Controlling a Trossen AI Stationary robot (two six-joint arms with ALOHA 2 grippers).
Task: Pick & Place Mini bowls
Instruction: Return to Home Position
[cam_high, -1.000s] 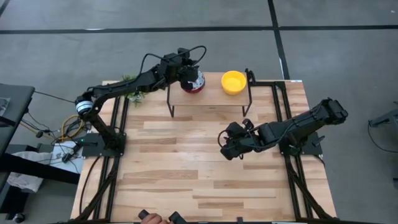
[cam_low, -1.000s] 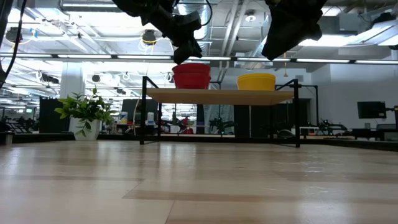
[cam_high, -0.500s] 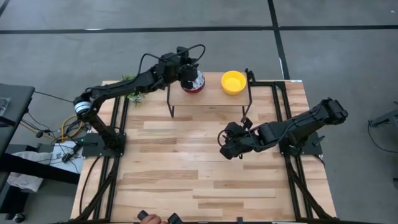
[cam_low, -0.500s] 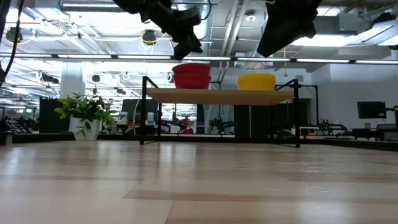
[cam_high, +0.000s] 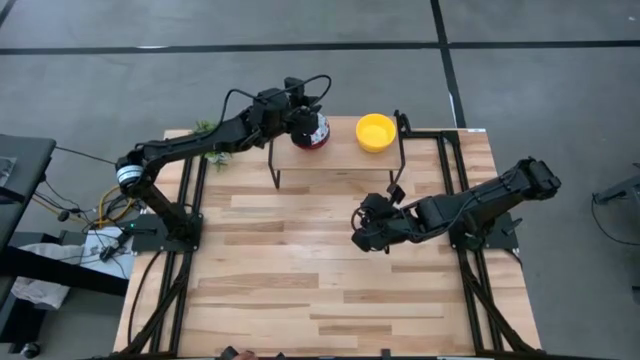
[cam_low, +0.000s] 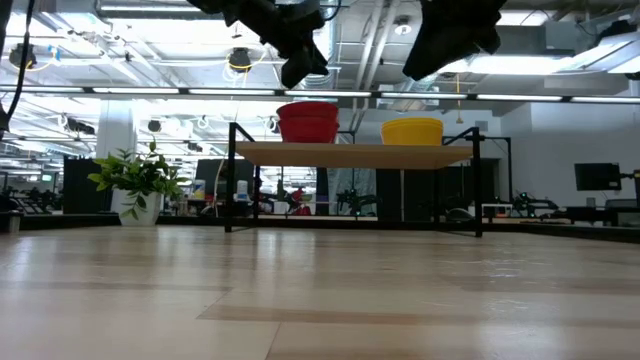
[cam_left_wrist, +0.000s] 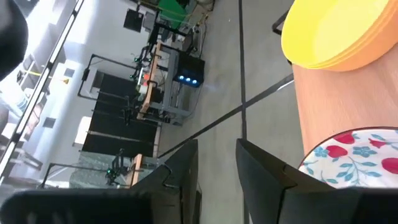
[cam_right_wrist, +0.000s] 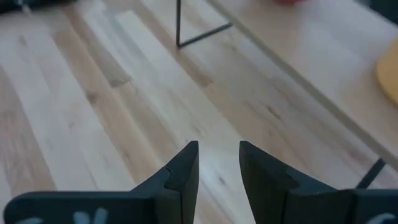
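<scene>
Hovering open and empty over the patterned bowls (cam_high: 314, 135) stacked on the shelf (cam_high: 340, 160) at 12 o'clock, beside the yellow bowls (cam_high: 376, 131), the left tool (cam_high: 303, 118) should next retract home. The right tool (cam_high: 362, 231) waits open at 3 o'clock.

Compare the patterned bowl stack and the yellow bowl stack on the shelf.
Look: patterned stack is floral inside, red outside; yellow stack is plain. Height: patterned stack stands taller than yellow stack in the low view. Access: left gripper hovers over patterned stack; none by yellow stack. Both sit upright on the shelf, apart.
</scene>
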